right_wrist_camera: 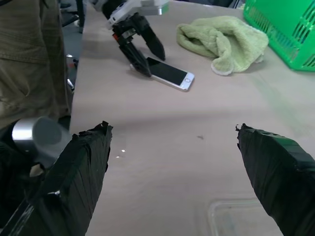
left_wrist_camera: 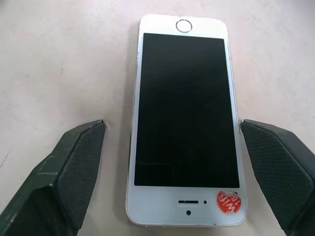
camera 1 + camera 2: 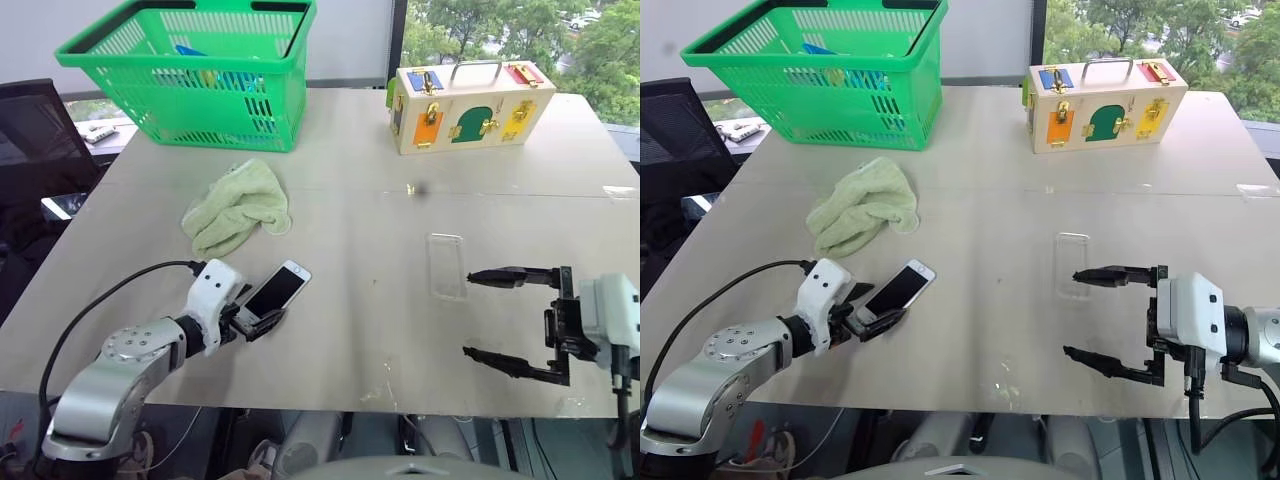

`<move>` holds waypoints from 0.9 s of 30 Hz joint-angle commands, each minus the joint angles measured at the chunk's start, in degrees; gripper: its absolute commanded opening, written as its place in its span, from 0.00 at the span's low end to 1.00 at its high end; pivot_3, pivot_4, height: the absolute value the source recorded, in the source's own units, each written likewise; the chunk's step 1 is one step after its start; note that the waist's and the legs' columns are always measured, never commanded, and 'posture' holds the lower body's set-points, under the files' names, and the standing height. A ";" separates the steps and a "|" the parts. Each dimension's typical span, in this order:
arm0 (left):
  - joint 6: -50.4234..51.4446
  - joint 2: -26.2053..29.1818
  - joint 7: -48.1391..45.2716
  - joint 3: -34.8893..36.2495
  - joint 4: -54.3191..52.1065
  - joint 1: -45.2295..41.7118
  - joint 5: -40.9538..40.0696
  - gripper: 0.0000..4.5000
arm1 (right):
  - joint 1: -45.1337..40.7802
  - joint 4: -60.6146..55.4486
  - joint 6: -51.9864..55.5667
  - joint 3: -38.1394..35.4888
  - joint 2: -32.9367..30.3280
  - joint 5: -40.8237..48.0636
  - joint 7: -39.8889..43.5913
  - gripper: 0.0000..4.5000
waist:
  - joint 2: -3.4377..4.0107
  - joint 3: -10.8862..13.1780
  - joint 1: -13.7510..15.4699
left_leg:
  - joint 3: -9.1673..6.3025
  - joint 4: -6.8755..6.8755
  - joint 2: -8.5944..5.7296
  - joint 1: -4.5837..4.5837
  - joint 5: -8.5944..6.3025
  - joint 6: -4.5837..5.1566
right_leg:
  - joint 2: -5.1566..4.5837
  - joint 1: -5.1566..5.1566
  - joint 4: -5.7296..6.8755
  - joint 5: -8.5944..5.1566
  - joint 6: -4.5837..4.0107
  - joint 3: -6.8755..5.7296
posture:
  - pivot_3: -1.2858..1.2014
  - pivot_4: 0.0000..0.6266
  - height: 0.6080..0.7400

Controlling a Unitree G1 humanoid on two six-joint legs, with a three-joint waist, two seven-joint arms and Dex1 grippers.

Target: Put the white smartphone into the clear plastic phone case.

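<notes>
The white smartphone (image 3: 276, 289) lies flat and screen up on the table, near the front left. My left gripper (image 3: 256, 318) is open and straddles the phone's near end; in the left wrist view the phone (image 2: 183, 118) lies between the two fingers (image 2: 74, 167), with a small gap on each side. The clear plastic phone case (image 3: 447, 265) lies empty on the table at centre right. My right gripper (image 3: 468, 313) hovers open just in front of the case, pointing left across the table. The right wrist view shows the case's corner (image 1: 241, 216), the phone (image 1: 170, 73) and the left gripper (image 1: 147, 56).
A crumpled light green cloth (image 3: 238, 208) lies behind the phone. A green shopping basket (image 3: 190, 70) stands at the back left and a wooden lock box (image 3: 470, 105) at the back right. A black chair (image 3: 30, 130) stands left of the table. A person's trousers (image 1: 24, 49) show beside the table.
</notes>
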 commanded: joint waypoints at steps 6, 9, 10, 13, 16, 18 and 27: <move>-3.59 0.20 -1.97 -6.50 2.40 1.58 4.02 1.00 | 0.26 -1.26 -0.98 0.87 1.37 -0.06 -1.30 0.98 | 0.15 -0.08 0.35 | 0.01 0.00 -0.02 -0.03 -0.02 0.03 | -0.03 0.01 -0.07 0.00 0.00 -0.01 | 0.52 0.24 1.00; -6.53 -1.93 -3.13 -7.19 3.27 2.96 3.73 1.00 | 0.31 -1.44 -0.78 0.92 1.42 0.00 -1.81 0.98 | 0.40 -0.23 0.55 | 0.01 0.00 -0.02 0.00 -0.02 0.03 | -0.03 0.02 -0.06 0.00 0.01 -0.01 | 0.52 0.24 1.00; -6.80 -2.57 -3.30 -6.96 3.49 3.24 3.33 1.00 | 0.25 -1.55 -0.64 0.94 1.38 0.06 -1.99 0.98 | 0.53 -0.30 0.67 | 0.01 0.00 -0.02 0.00 -0.02 0.03 | -0.04 0.02 -0.06 0.00 0.01 -0.01 | 0.52 0.24 1.00; -8.96 -2.81 -5.33 -6.57 5.49 3.66 3.66 1.00 | 0.08 -1.70 -0.11 0.66 1.12 0.65 -2.32 0.98 | 0.63 -0.37 0.89 | 0.01 0.00 -0.02 -0.01 -0.02 0.04 | -0.05 0.02 -0.06 -0.01 0.01 -0.01 | 0.52 0.24 1.00; -12.16 -1.93 -7.84 -7.36 7.96 3.90 5.12 1.00 | -0.10 -1.67 0.11 0.81 0.90 0.80 -2.52 0.98 | 0.74 -0.44 0.90 | 0.02 0.00 -0.02 -0.02 -0.02 0.04 | -0.06 0.02 -0.08 -0.01 0.01 -0.02 | 0.52 0.24 1.00; -13.64 -1.84 -9.66 -7.89 9.30 4.05 5.06 1.00 | -0.40 -1.63 0.30 1.06 0.71 0.81 -2.73 0.98 | 0.85 -0.50 0.90 | 0.02 0.00 -0.02 -0.02 -0.03 0.05 | -0.06 0.02 -0.10 -0.01 0.01 -0.01 | 0.52 0.24 1.00; -30.70 -0.31 -18.26 -7.00 22.06 7.60 8.98 1.00 | -0.85 -2.20 1.53 1.72 0.22 0.58 -3.24 0.98 | 1.44 -0.97 0.55 | 0.16 -0.05 -0.02 -0.06 -0.20 0.33 | -0.10 0.02 -0.43 0.00 0.01 0.02 | 0.52 0.24 1.00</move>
